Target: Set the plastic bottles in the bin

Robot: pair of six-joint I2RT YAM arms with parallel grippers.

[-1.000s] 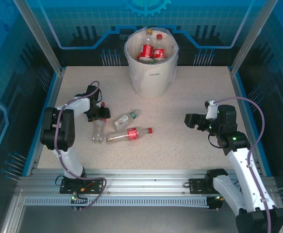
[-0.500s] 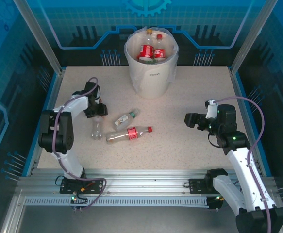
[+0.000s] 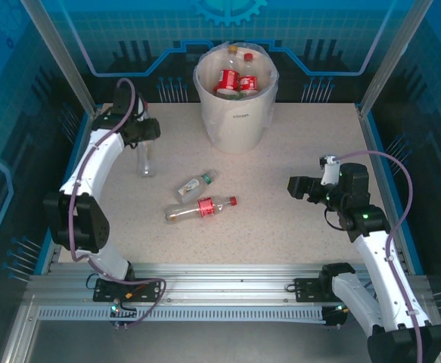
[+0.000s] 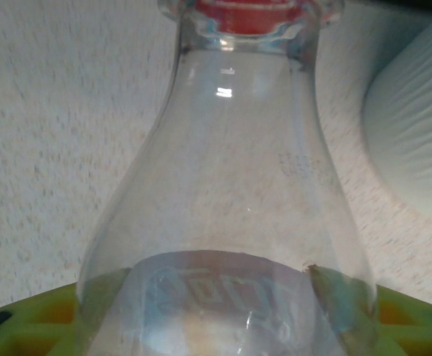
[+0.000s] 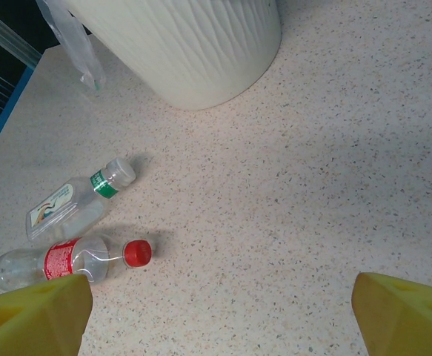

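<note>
Gripping clear bottle [image 3: 143,161] btwn L pincer [image 3: 145,140] jaws | R pincer [image 5: 216,315] wide open, empty

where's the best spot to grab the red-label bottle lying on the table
Take the red-label bottle at its labelled middle, from straight above, closing across its width. It lies flat, cap to the right; the middle is straight-sided, and the white-label bottle lies apart behind it.

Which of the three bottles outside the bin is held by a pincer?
The clear red-capped plastic bottle in the left pincer; the white-capped bottle and the other red-capped bottle lie flat.
</note>
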